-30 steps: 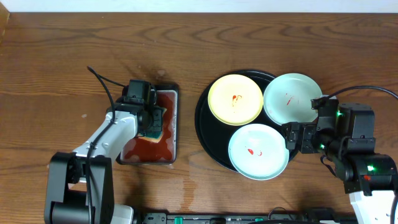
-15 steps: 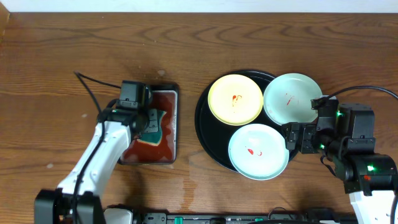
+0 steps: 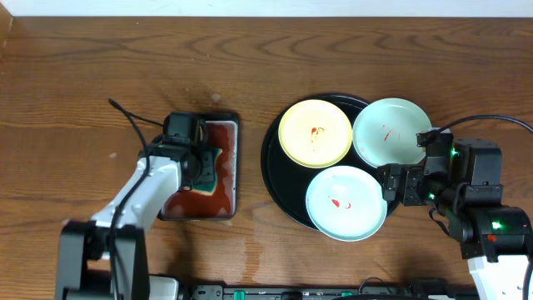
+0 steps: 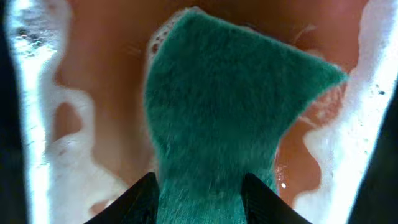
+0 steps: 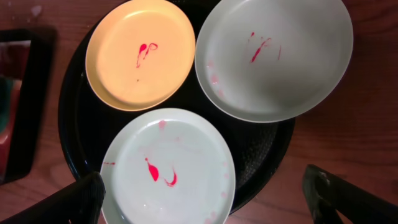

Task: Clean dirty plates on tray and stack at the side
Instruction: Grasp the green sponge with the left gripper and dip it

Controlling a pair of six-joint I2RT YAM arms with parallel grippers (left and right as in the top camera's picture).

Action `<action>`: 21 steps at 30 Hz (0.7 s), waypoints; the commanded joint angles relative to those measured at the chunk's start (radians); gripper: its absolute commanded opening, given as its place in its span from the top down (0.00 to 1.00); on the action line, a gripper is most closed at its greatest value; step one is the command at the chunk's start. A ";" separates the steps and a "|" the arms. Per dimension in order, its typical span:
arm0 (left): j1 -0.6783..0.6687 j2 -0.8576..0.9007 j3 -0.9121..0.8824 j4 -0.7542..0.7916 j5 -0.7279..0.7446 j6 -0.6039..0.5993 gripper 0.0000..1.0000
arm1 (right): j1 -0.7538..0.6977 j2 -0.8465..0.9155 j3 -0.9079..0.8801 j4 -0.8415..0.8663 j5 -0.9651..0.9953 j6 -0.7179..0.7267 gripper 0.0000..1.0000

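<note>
Three plates lie on the round black tray [image 3: 275,171]: a pale yellow one [image 3: 315,133] and two mint-white ones [image 3: 391,132] [image 3: 346,202], each with red smears. The upper right plate juts over the tray's rim. My right gripper [image 3: 391,185] hovers at the tray's right edge, open, with the near mint plate [image 5: 168,168] below its spread fingers [image 5: 81,199]. The yellow plate [image 5: 140,53] and far mint plate [image 5: 273,56] show beyond. My left gripper [image 4: 199,202] is down in the small metal tray, its fingers [image 4: 140,199] part open over a green sponge [image 4: 224,106].
The small rectangular metal tray [image 3: 236,167] holds reddish liquid and white foam [image 4: 43,124] under the sponge. It stands left of the black tray [image 5: 261,146] on the brown wooden table [image 3: 83,75]. Cables trail from both arms.
The left arm has shifted a little over the metal tray with the sponge, and its jaws have widened. The right arm and plates have not moved.
</note>
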 commanded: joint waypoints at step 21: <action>0.002 -0.158 0.009 -0.045 0.017 -0.007 0.93 | -0.003 -0.002 0.020 -0.005 -0.008 0.005 0.01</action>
